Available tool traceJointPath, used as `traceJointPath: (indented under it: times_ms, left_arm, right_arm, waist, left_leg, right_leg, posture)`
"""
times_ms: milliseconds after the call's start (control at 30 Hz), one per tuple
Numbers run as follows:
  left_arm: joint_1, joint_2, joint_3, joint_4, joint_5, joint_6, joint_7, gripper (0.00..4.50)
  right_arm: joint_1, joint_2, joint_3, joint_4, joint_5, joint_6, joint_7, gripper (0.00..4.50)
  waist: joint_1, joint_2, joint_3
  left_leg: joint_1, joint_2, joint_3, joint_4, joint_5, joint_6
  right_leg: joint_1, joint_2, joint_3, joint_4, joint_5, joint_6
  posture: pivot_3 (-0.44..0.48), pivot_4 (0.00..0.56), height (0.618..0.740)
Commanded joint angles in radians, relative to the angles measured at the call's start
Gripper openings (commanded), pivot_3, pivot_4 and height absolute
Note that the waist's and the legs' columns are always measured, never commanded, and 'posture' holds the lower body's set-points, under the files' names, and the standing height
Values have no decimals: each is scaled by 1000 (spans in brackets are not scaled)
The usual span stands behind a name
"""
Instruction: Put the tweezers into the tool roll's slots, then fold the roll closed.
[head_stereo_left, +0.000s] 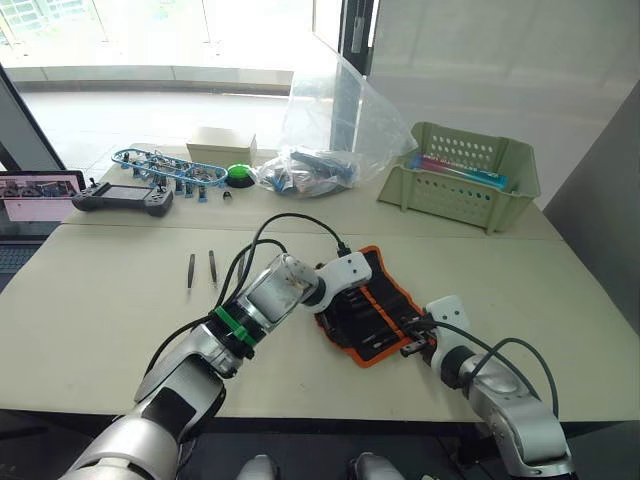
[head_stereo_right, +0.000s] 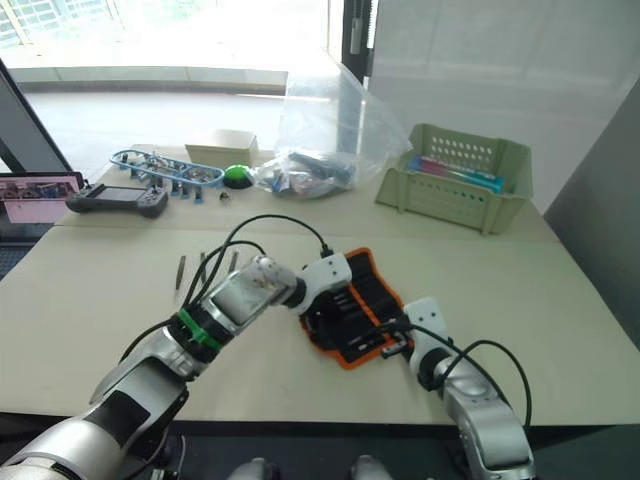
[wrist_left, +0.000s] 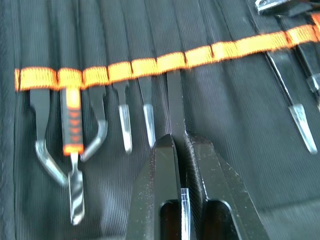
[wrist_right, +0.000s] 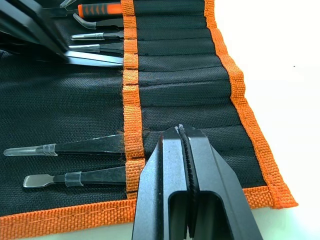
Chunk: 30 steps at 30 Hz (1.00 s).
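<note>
1. 3 loose tweezers lie on open desk left of the left arm.
2. Left gripper, jaws pinched on 1 pair of tweezers entering a slot.
3. Tool roll lies open near the desk's front edge.
4. Right gripper, jaws closed and empty, presses the roll's end.

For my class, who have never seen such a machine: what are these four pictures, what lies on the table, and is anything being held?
A two-armed robot works at a table. Two pictures look down from its head; two look along each wrist. An open tool roll lies under both arms, several tools already in its slots. The left tool is shut on a pair of tweezers sitting in a slot. The right tool is shut, pressing on the roll's edge. Three loose tweezers wait on the table. Behind stand a green basket, a clear bag and a handheld controller.
</note>
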<state>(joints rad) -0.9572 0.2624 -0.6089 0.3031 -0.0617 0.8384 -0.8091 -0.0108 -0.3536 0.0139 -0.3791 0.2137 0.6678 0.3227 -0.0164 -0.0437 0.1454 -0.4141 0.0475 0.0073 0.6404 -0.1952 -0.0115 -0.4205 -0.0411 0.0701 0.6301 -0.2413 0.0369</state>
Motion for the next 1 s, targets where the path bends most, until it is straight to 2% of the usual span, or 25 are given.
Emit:
traceJointPath:
  times_ms: [33, 300, 400, 500, 567, 667, 867, 933, 1000]
  left_arm:
    - [-21, -47, 13, 92, 41, -121, 13, 32]
    - [-21, -159, 77, 351, 100, -354, 66, 32]
    - [-26, -178, 97, 397, 114, -389, 69, 32]
    - [-22, -168, 113, 374, 122, -383, 48, 32]
    - [-19, -152, 129, 332, 115, -358, 23, 796]
    - [-5, -108, 138, 227, 108, -310, -24, 1682]
    - [56, 21, 196, -129, 43, -105, -106, 3632]
    - [88, 76, 257, -252, -7, -10, -122, 4312]
    - [122, 121, 322, -344, -48, 71, -114, 4469]
  right_arm:
    - [46, 4, 52, 41, -1, 74, 10, 0]
    - [50, 7, 53, 26, 2, 82, 11, 0]
    - [52, 6, 52, 20, 3, 85, 12, 0]
    - [51, 7, 49, 21, 2, 85, 10, 0]
    - [47, 10, 47, 28, 0, 82, 7, 0]
    - [41, 17, 44, 38, -3, 82, 0, 0]
    - [27, 18, 42, 61, -5, 87, -1, 0]
    - [14, 15, 47, 73, -6, 96, 2, 0]
    - [5, 10, 51, 79, -4, 108, 7, 0]
  waist:
    - [0, 0, 0]
    - [5, -1, -3]
    - [7, -1, -3]
    - [5, -1, -3]
    - [3, -1, -3]
    - [-4, -1, -3]
    - [-27, 0, -2]
    - [-27, 1, -2]
    - [-30, 1, -2]
  left_leg:
    - [0, 0, 0, 0, 0, 0]
    - [2, 0, 0, 1, 0, 0]
    - [9, -1, -2, 2, 0, 0]
    - [10, -2, -3, 2, 0, 0]
    - [10, -2, -3, 2, 0, 0]
    - [10, -2, -4, 2, 0, 0]
    - [8, 0, -5, 0, 0, 0]
    - [9, 0, -5, 0, 0, 0]
    - [9, 0, -5, 0, 0, 0]
  right_leg:
    - [0, 0, 0, 0, 0, 0]
    - [4, 0, 0, 0, 0, 0]
    - [12, 0, 0, -2, -2, -2]
    - [15, -1, 0, -4, -4, -5]
    - [15, -1, 0, -4, -4, -5]
    - [14, -1, 0, -2, -4, -5]
    - [12, 2, 0, -1, -2, 0]
    - [12, 2, 0, -1, -2, 0]
    - [12, 2, 1, -1, -2, 0]
  posture:
    - [0, 150, 740]
    - [0, 150, 740]
    - [0, 150, 740]
    - [0, 150, 740]
    - [0, 150, 740]
    - [0, 150, 740]
    - [0, 150, 740]
    - [0, 150, 740]
    - [0, 150, 740]
